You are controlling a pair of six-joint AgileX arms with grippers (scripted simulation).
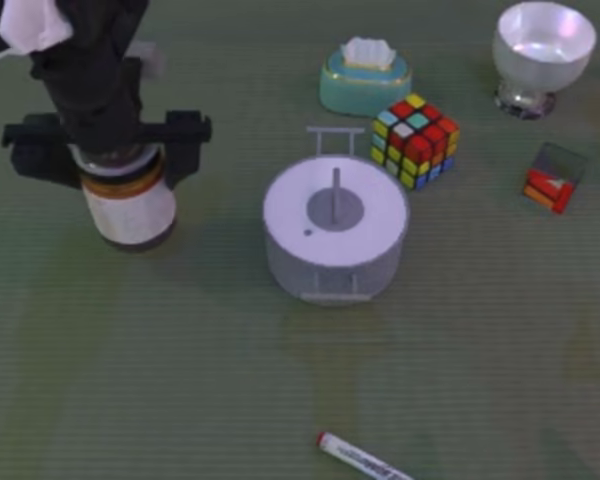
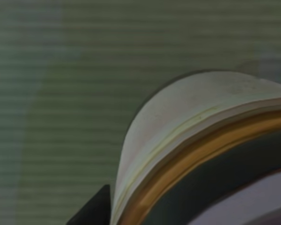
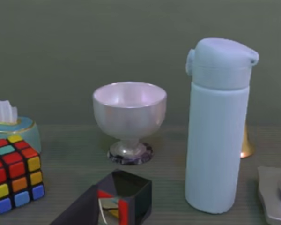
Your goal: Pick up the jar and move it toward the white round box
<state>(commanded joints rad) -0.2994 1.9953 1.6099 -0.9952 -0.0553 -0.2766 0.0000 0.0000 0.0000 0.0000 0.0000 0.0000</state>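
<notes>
Top view – left pincer (image 1: 107, 150) clamped on jar (image 1: 130, 205), well left of white round box (image 1: 335, 240), goblet bowl (image 1: 543, 50) empty

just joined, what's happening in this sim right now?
The left gripper is clamped around the top of the jar on the table's left side, fingers either side of its neck. Whether the jar is off the table can't be told. The white round box sits mid-table, with a clear gap between it and the jar. A Rubik's cube, teal tissue holder, white goblet bowl and marker sit untouched. The right arm is out of the top view.
</notes>
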